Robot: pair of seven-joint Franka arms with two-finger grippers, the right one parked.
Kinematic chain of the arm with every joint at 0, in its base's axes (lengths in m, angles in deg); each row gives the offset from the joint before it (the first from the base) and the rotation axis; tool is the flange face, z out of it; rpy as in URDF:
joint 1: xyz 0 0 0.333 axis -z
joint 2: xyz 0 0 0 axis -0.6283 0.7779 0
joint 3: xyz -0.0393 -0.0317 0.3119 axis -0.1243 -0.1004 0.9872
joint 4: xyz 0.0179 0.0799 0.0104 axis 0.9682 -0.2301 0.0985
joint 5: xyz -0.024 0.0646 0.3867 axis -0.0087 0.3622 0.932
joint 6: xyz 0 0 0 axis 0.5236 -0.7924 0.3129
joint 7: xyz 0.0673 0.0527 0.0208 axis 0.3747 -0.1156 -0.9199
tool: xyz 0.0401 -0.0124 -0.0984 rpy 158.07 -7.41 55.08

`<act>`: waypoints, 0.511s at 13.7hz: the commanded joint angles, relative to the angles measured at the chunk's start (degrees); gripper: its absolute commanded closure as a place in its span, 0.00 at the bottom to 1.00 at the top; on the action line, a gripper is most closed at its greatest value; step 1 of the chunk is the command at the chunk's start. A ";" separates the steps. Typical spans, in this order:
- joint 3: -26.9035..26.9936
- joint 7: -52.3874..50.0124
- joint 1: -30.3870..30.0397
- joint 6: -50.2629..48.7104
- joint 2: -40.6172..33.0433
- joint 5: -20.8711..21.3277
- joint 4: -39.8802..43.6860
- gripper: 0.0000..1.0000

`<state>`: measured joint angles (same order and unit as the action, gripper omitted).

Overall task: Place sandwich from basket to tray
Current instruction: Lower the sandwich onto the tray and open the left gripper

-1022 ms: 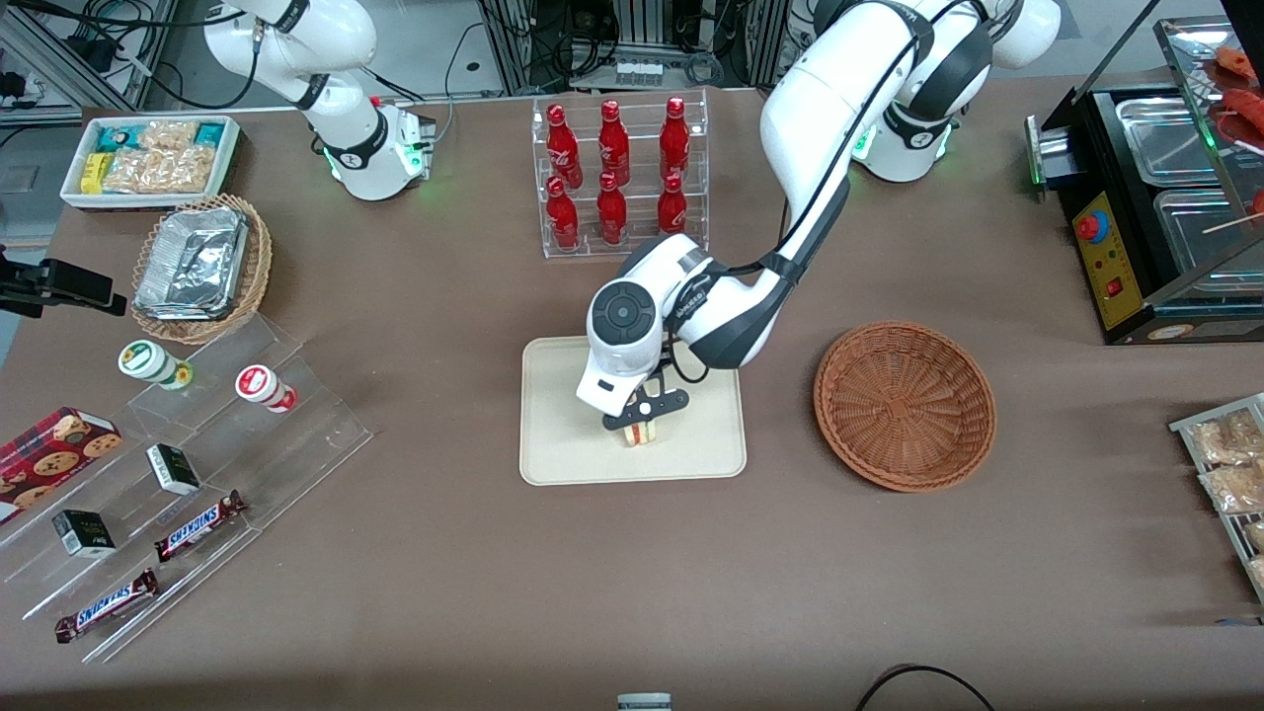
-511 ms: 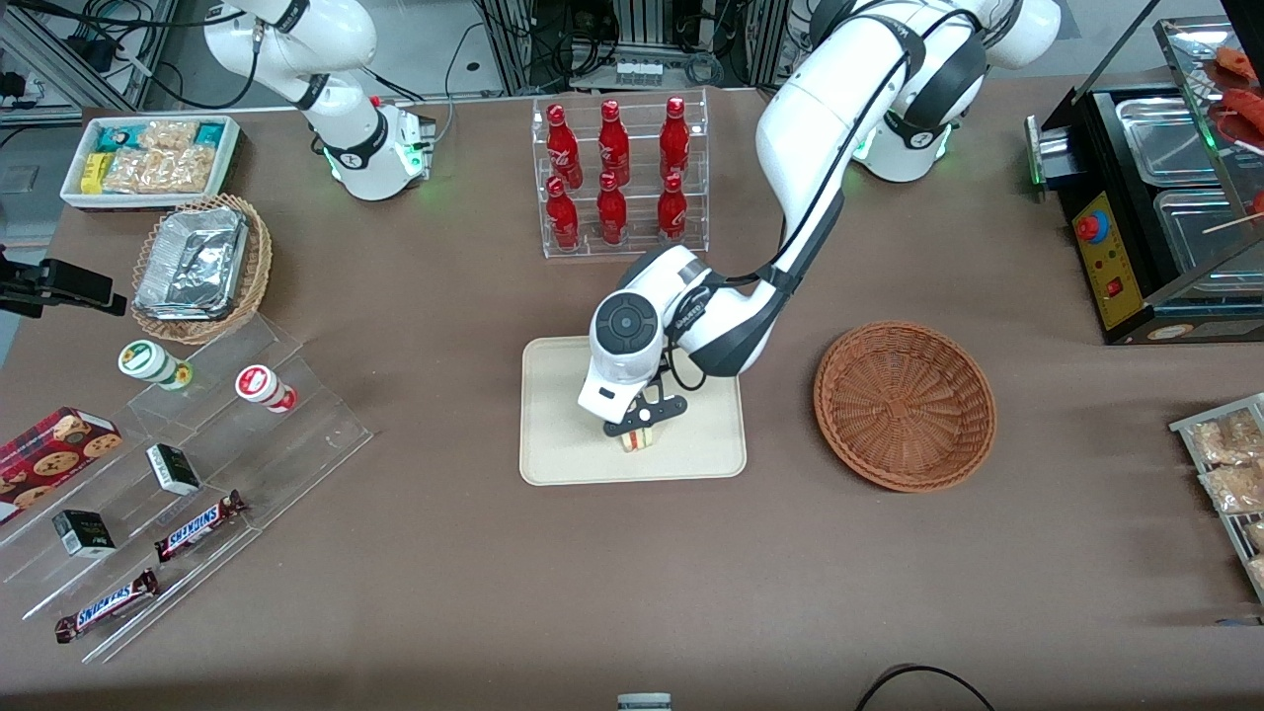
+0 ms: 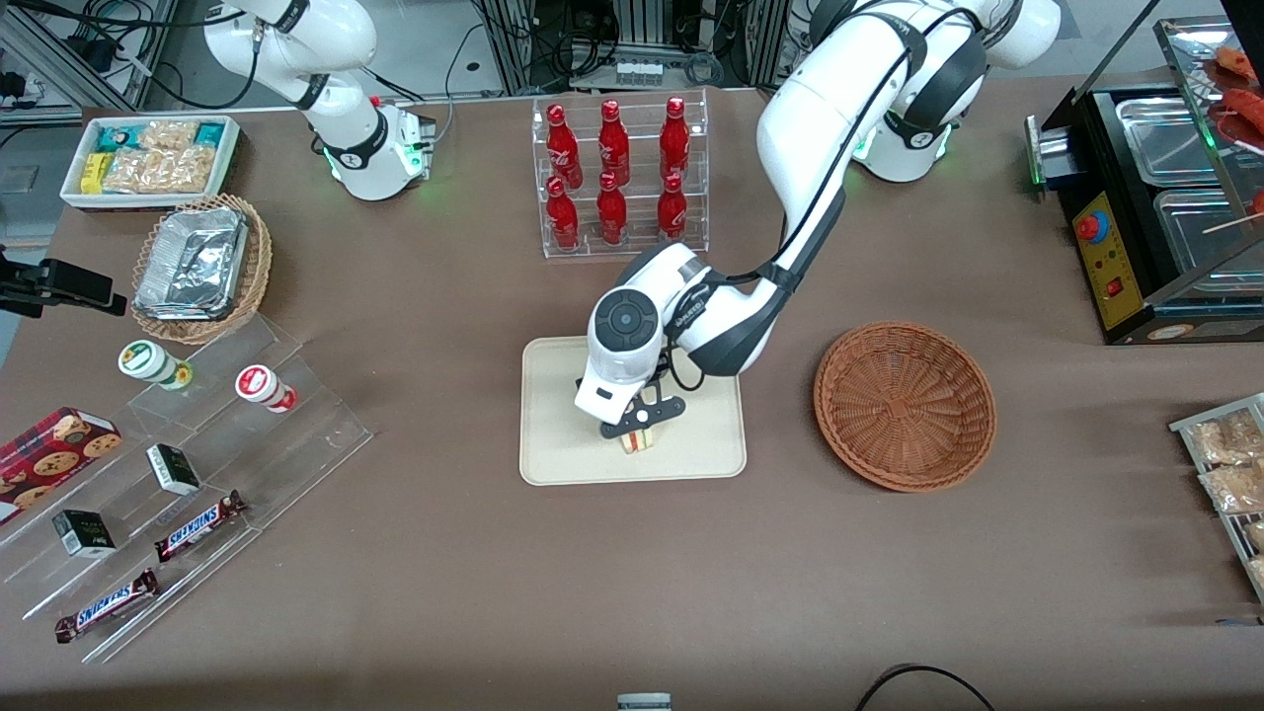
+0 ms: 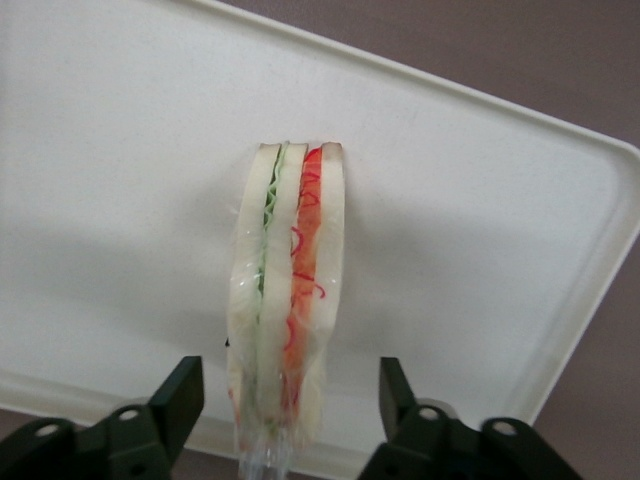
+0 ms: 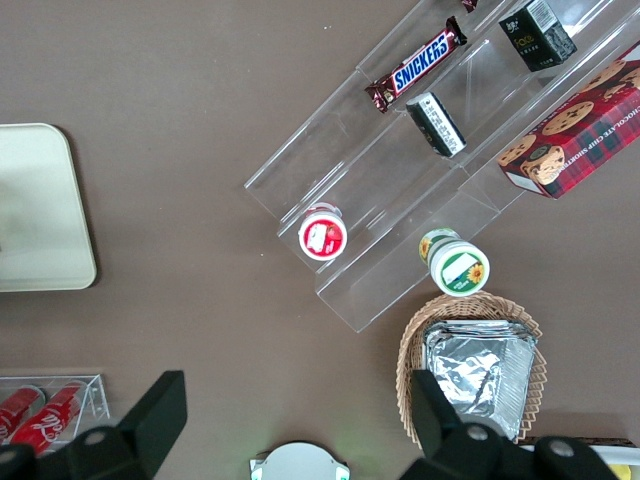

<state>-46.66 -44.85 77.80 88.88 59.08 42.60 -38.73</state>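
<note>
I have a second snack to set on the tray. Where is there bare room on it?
The tray is bare toward the parked arm's end, and along its rim nearest the front camera. The middle is crowded: the sandwich stands on edge there, with the open gripper straddling it. The basket is empty.

Bright, even overhead light fills the front view, which is sharp throughout. The brown table [image 3: 632, 573] carries only short, soft shadows. 2 green lamps [image 3: 425, 158] glow near the frame's top. In the left wrist view the gripper [image 4: 288, 380], spread wide above the pale tray [image 4: 480, 200], looks dark and slightly blurred. The sandwich [image 4: 290, 280] casts a faint shadow.
</note>
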 commanded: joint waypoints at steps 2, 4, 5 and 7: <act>1.03 0.05 -0.02 -4.69 -6.02 -0.24 -0.12 0.00; 1.30 0.14 -0.20 -5.57 -8.31 0.46 -0.12 0.00; 1.30 0.22 -0.98 -7.06 -8.84 0.47 -0.03 0.00; 1.21 6.33 -2.83 -9.08 -10.24 4.04 -0.20 0.00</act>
<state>-45.30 -43.20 76.50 81.75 50.62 43.83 -37.95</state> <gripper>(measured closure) 0.000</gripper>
